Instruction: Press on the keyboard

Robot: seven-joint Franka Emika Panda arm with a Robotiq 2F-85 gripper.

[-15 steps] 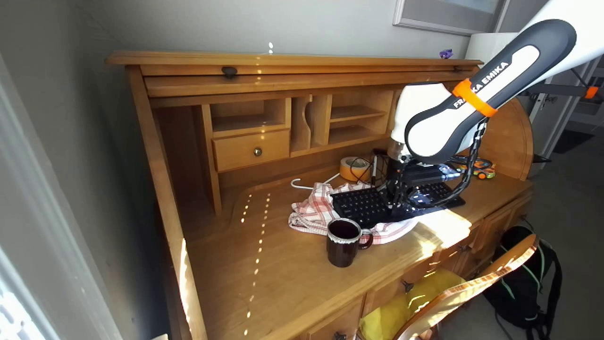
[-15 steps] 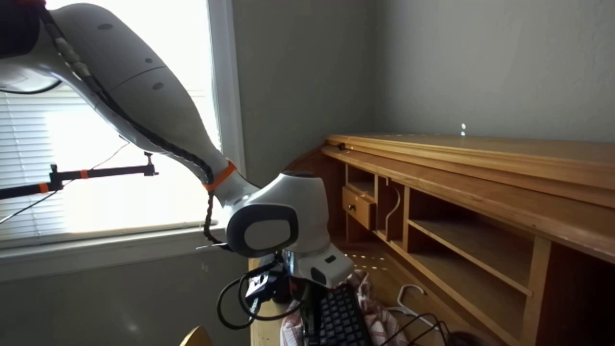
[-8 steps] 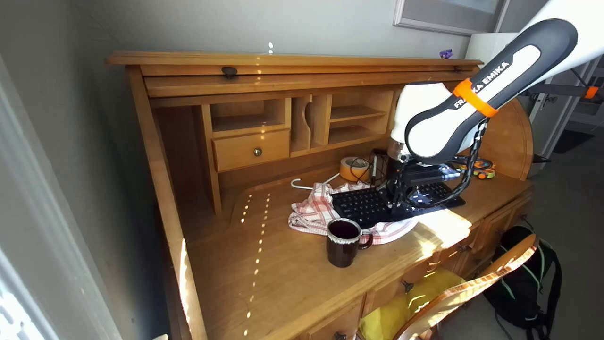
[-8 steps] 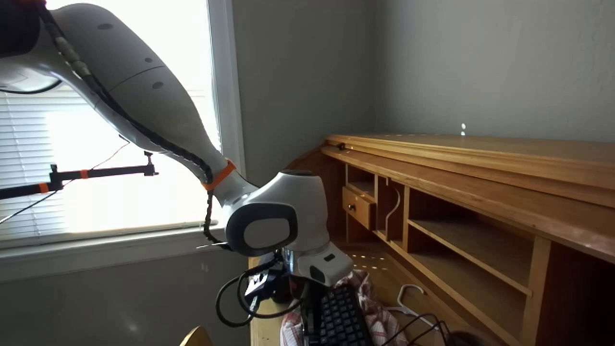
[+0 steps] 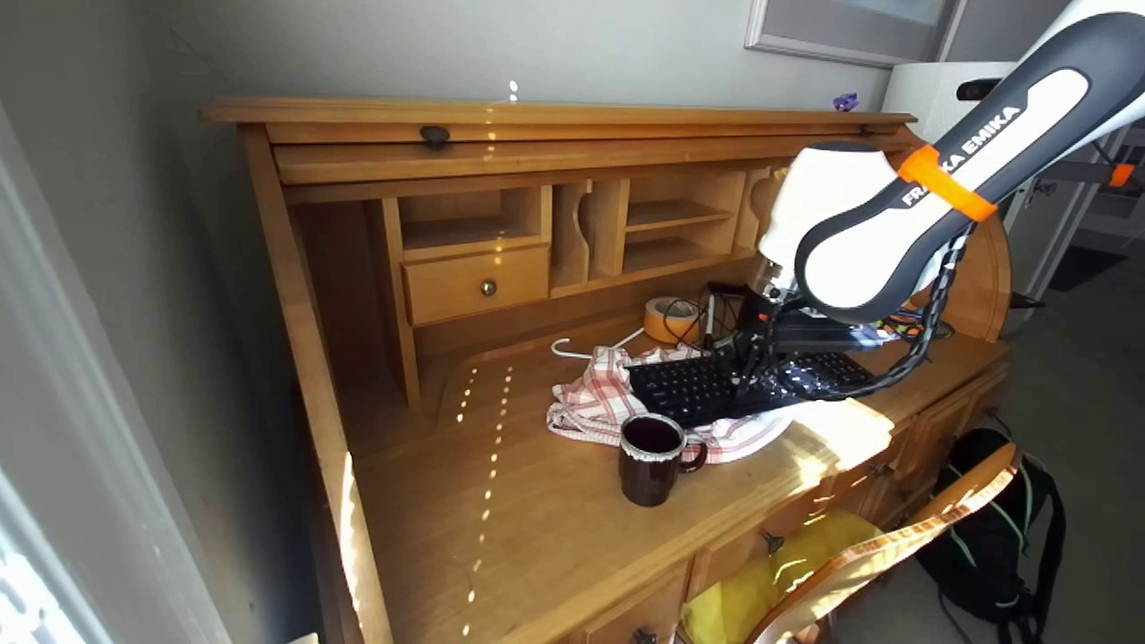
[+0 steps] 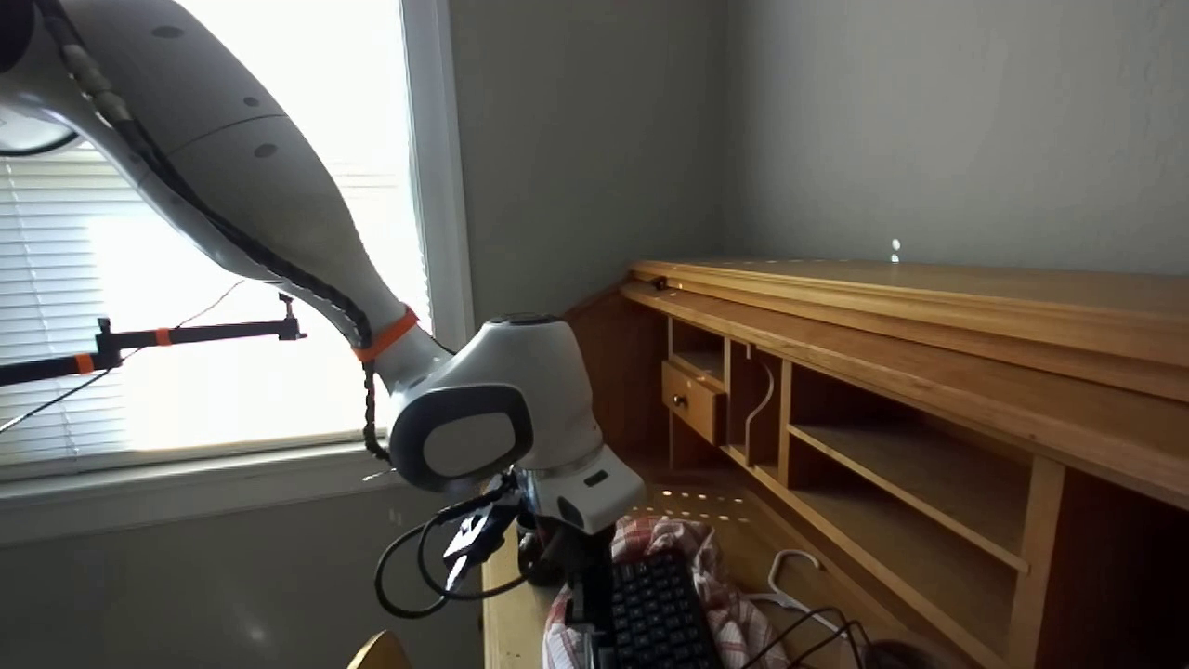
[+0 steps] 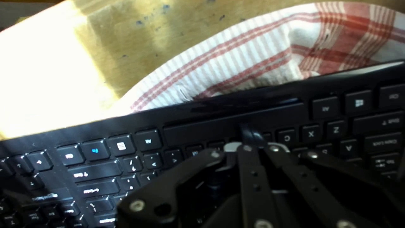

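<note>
The flat black plastic keyboard point(image 5: 680, 389) lies on a crumpled red-and-white checked cloth towel point(image 7: 234, 60), over the brown wooden desk point(image 5: 537, 537). My black metal two-fingered gripper point(image 7: 253, 142) points down at it, near the long dark space bar point(image 7: 202, 128); it looks drawn together, with nothing held. I cannot tell whether it touches a key. I judge the press to be done: next I should lift away from the keyboard, then open. A dark brown glazed mug point(image 5: 648, 474) stands near the towel.
</note>
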